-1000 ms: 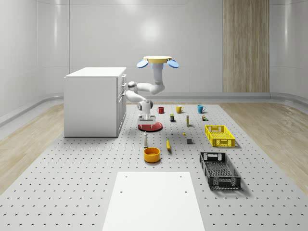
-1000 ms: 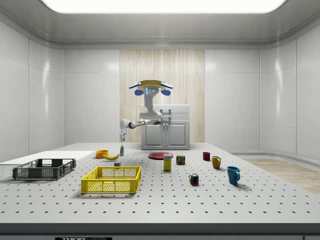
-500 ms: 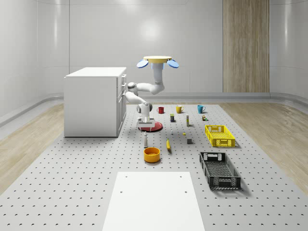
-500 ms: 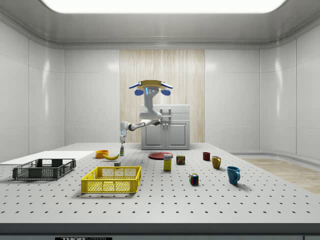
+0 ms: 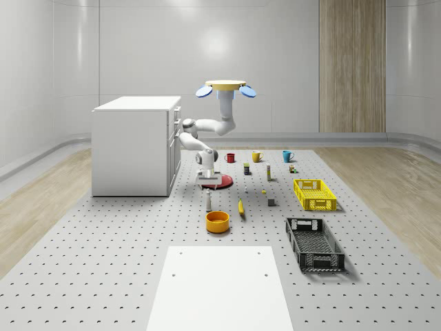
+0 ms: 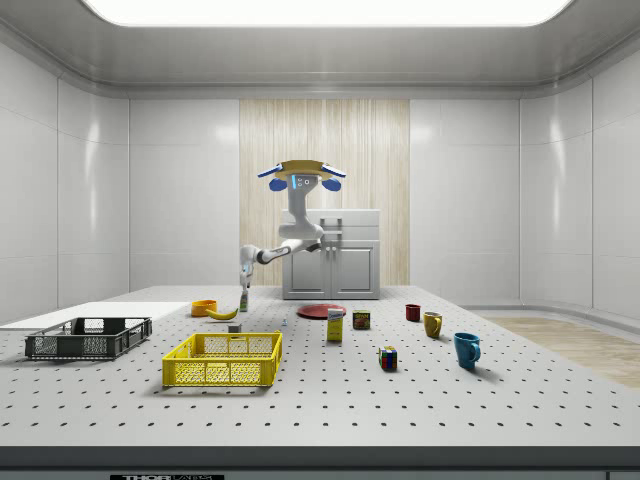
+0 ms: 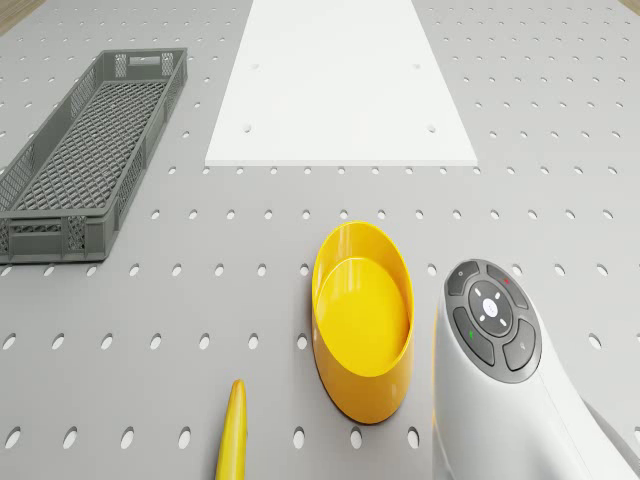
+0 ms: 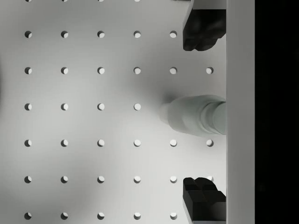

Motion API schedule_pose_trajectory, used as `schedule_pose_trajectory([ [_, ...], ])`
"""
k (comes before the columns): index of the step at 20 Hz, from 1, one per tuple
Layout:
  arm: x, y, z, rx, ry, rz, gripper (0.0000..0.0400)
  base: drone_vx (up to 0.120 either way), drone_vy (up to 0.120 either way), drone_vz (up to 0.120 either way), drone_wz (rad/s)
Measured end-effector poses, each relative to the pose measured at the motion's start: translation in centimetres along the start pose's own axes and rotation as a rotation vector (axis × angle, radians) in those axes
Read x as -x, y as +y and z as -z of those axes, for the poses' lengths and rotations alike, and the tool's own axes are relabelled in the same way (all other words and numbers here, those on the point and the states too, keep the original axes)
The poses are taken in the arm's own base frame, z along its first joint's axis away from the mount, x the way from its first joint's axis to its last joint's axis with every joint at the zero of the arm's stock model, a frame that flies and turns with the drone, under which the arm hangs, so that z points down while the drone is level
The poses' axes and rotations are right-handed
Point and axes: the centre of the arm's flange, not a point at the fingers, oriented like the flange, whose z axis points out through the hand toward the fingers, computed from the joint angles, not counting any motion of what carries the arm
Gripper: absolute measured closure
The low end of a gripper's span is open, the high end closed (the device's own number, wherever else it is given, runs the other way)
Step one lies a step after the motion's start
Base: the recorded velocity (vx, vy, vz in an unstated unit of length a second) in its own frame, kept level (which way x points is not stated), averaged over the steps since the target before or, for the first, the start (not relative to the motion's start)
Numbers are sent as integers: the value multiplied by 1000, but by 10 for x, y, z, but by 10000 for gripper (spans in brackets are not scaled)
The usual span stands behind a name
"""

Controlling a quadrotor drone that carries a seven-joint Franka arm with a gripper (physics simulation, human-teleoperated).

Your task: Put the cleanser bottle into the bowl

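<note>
The cleanser bottle (image 5: 208,200) stands upright on the pegboard table, a slim whitish bottle just behind the orange-yellow bowl (image 5: 217,221). The drone (image 5: 224,88) hovers above the table's back half, near the white cabinet. Its arm bends down so that the gripper (image 5: 207,183) hangs straight over the bottle. In the wrist view the gripper (image 8: 202,114) is open, its black fingertips (image 8: 203,28) on either side of the bottle's top (image 8: 191,115), still above it. The side view has the gripper (image 6: 243,281) just over the bottle (image 6: 243,300), beside the bowl (image 6: 204,307). The drone view looks down into the bowl (image 7: 362,320).
A banana (image 5: 241,207) lies to the whole-scene view's right of the bowl and a red plate (image 5: 216,181) sits behind the bottle. The cabinet (image 5: 134,145) stands at the back left. A black crate (image 5: 314,243), a yellow crate (image 5: 314,194), mugs and small items are on the right; a white board (image 5: 220,286) lies in front.
The gripper has lowered a little to just above the cleanser bottle. The drone has kept its place.
</note>
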Motion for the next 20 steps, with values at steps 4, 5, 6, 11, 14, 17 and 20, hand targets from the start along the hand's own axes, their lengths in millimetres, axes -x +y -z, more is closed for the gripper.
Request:
schedule_pose_trajectory([
  [4, -2, -3, -2, 0, 0, 0, 0, 0, 0, 0, 0],
  [5, -2, -4, -3, 0, 0, 0, 0, 0, 0, 0, 0],
  [6, -2, -4, -3, 0, 0, 0, 0, 0, 0, 0, 0],
  [11, -3, -5, -8, 0, 0, 0, 0, 0, 0, 0, 0],
  [14, -3, -5, -9, 0, 0, 0, 108, 0, 0, 0, 0],
  [17, -3, -5, -10, 0, 0, 0, 196, 0, 0, 0, 0],
  [20, -3, -6, -10, 0, 0, 0, 237, 0, 0, 0, 0],
])
